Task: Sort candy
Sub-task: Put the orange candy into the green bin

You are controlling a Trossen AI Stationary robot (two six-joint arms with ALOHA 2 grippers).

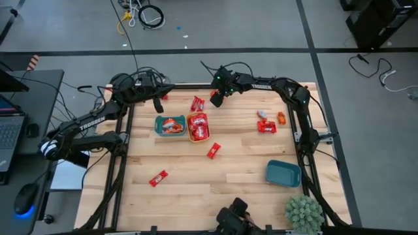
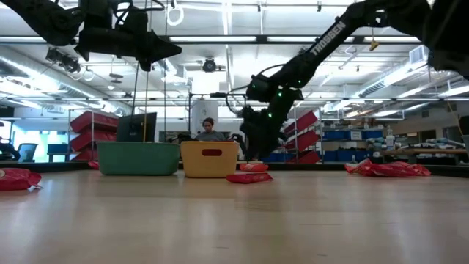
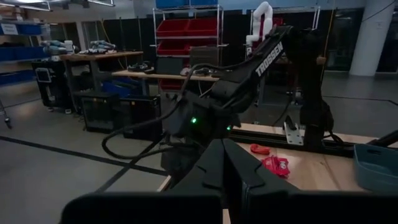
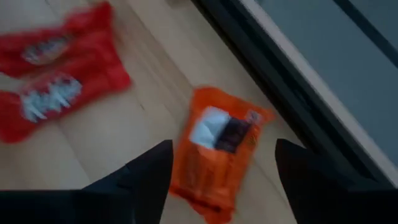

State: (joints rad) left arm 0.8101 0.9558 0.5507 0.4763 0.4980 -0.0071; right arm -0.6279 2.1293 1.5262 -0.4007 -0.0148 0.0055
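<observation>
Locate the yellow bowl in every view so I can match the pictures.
High view: yellow rectangular plastic bowl at table centre, touching the right side of the teal rectangular bowl.
Low view: left of centre, teal bowl on its left.
Left wrist view: not in it.
Right wrist view: not in it.
Shared landmark: the teal bowl.

Grey concrete floor [image 1: 261, 26] with dark seams; loose cables lying on it. Long ceiling strip lights [image 2: 293, 38] overhead — bright. Red storage bins [image 3: 186, 28] on metal shelving behind.
</observation>
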